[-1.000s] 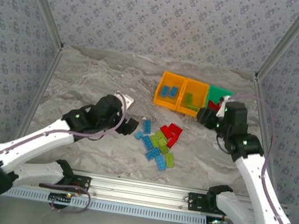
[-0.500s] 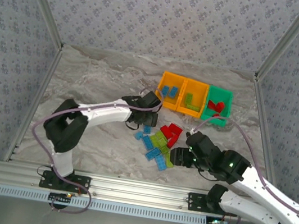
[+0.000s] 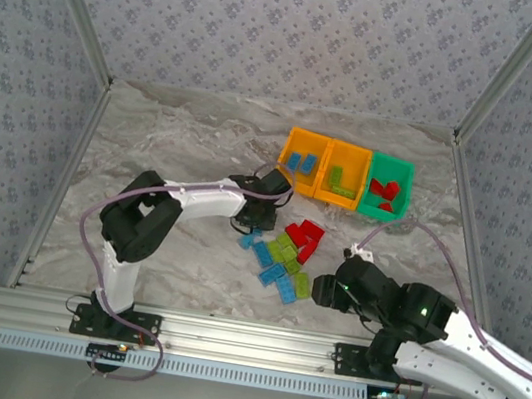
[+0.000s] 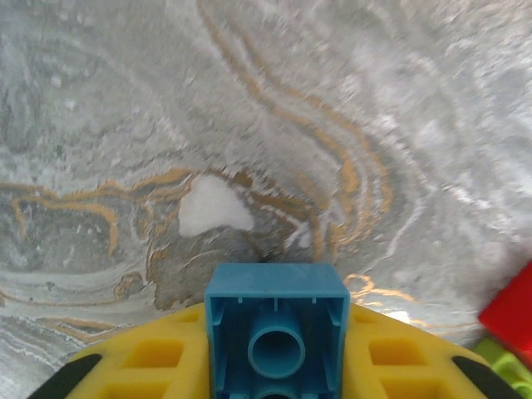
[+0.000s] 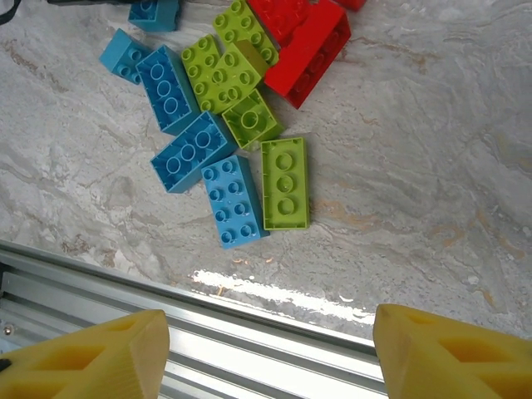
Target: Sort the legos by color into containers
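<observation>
A pile of legos [image 3: 283, 253] in light blue, lime green and red lies mid-table. Behind it stand the three joined containers: an orange one [image 3: 286, 162] with blue bricks, an orange one [image 3: 329, 174] with green bricks, a green one [image 3: 401, 193] with red bricks. My left gripper [image 3: 274, 183] is low over the table at the pile's back left, shut on a light blue brick [image 4: 277, 324] seen from its hollow underside. My right gripper [image 3: 325, 288] stands open at the pile's near right. Ahead of its fingers [image 5: 91, 353] lie a lime brick [image 5: 285, 183], a blue brick [image 5: 234, 201] and a red brick [image 5: 307, 46].
The aluminium rail [image 3: 243, 343] along the table's near edge runs right under the right gripper. Patterned walls close the left, back and right sides. Bare marbled tabletop [image 3: 175, 135] spreads left of the bins.
The left arm has come down to the table at the pile's back left and closed on a blue brick. The right arm has swung from the green bin down to the pile's near right.
</observation>
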{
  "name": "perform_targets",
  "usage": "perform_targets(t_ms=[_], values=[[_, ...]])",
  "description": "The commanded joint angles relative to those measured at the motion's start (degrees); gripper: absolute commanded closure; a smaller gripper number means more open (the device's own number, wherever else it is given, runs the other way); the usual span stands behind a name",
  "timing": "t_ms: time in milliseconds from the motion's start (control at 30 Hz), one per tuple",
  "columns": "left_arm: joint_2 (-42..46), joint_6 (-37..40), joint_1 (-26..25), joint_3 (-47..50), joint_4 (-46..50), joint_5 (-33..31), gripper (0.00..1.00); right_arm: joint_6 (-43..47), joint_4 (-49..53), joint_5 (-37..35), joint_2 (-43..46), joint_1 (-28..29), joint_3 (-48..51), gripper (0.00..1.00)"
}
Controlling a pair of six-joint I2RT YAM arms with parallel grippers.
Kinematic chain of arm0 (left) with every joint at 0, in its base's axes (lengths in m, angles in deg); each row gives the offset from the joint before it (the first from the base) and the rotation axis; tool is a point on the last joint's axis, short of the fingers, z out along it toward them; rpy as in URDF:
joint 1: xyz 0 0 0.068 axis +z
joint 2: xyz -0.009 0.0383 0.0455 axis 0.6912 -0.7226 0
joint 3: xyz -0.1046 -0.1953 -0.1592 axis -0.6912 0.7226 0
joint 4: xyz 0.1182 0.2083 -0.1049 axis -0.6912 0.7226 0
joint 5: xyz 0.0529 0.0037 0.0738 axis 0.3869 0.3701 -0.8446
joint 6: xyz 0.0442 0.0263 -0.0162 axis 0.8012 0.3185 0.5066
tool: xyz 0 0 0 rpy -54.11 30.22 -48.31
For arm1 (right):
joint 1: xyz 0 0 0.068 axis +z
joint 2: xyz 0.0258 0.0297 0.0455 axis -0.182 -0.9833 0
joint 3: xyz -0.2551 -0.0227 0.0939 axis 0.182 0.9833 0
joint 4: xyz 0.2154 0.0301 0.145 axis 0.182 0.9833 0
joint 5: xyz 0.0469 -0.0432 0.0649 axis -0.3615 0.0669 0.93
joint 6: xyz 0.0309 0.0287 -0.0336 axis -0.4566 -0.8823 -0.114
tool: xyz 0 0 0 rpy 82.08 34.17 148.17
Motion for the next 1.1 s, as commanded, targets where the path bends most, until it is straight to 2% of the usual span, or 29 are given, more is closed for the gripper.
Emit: perform_targets(t_ms=[0,167,267,500,667,933,1000,1067], values=[[4.12,3.09,-0.13,-6.01,0.8,-1.66,0.74,-2.64,1.24,-4.6,0.84,1.56,-0.4,0.3],[2.59,12.08,0.06,-16.58,-1.16,-9.72,0.74,-1.0,-3.62,-7.85,2.74,1.81,-0.8,0.28],[-3.86,19.18,1.09,-24.58,-5.29,-12.14,0.74,-1.09,-4.02,-9.8,3.37,1.82,-1.34,0.28],[-23.29,22.34,3.78,-52.4,1.2,-9.45,0.73,-0.08,-2.73,-11.5,3.58,1.84,-3.71,0.28],[-32.68,22.72,4.07,-68.83,8.93,-8.36,0.6,0.15,-2.52,-12.12,3.59,1.83,-4.35,0.27],[-30.34,23.17,3.06,-69.78,13.9,-7.33,0.47,-0.1,-3.54,-14.22,3.75,1.77,-2.6,0.26],[-27.41,23.09,2.75,-66.94,15.04,-6.66,0.47,-0.16,-3.84,-14.51,3.85,1.73,-2.0,0.25],[-21.09,22.94,2.22,-58.18,12.44,-5.7,0.47,-0.37,-4.23,-15.18,3.76,1.65,-0.97,0.25]])
